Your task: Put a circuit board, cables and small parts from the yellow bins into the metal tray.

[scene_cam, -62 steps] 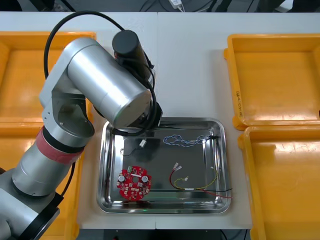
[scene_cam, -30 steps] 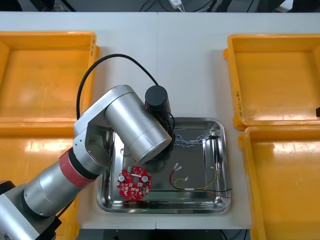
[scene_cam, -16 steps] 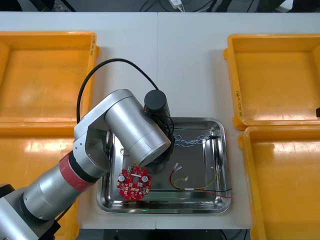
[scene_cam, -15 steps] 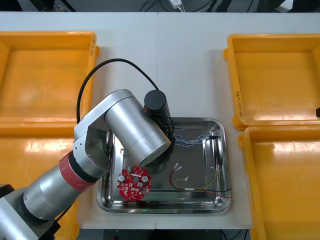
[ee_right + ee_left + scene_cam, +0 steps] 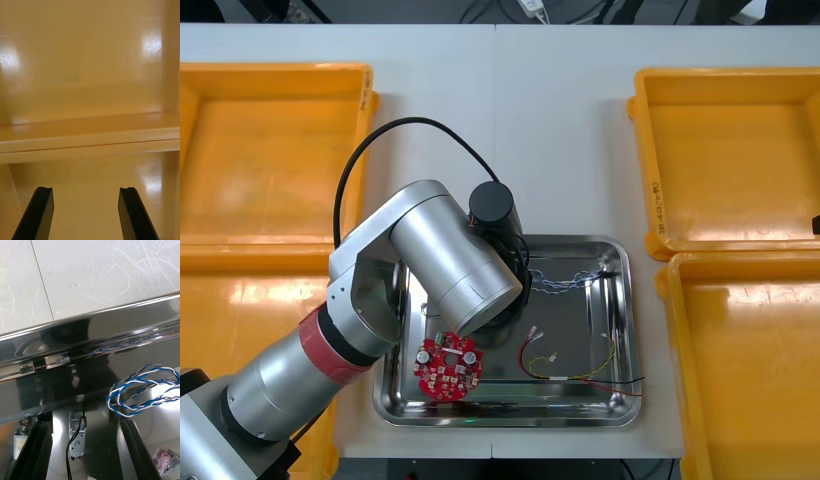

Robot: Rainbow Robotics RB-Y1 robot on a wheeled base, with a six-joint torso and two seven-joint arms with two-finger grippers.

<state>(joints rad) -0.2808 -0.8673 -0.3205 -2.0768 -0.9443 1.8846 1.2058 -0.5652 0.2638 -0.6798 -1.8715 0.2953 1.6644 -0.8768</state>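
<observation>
My left arm [image 5: 450, 262] reaches over the left half of the metal tray [image 5: 617, 330] and hides its own gripper there. In the left wrist view my left gripper [image 5: 83, 423] stands open just above the tray floor. A small metal part on a black cable [image 5: 76, 439] lies free between the fingers. The twisted blue and white cable [image 5: 144, 392] lies beside the right finger and shows in the front view as the blue and white cable [image 5: 568, 282]. The round red circuit board [image 5: 448, 368] and the red and yellow cable [image 5: 580, 366] lie in the tray. My right gripper [image 5: 84, 191] hangs open over a yellow bin [image 5: 90, 75].
Two yellow bins [image 5: 270, 150] flank the tray on the left and two yellow bins [image 5: 730, 150] on the right. Another small metal part [image 5: 21, 435] sits by my left finger. The tray's shiny rim [image 5: 93, 320] rises beyond the fingers, with the white table [image 5: 560, 130] behind it.
My left gripper is open around the small part on the black cable, which still rests on the tray floor. The left arm has barely moved; the right has not.
</observation>
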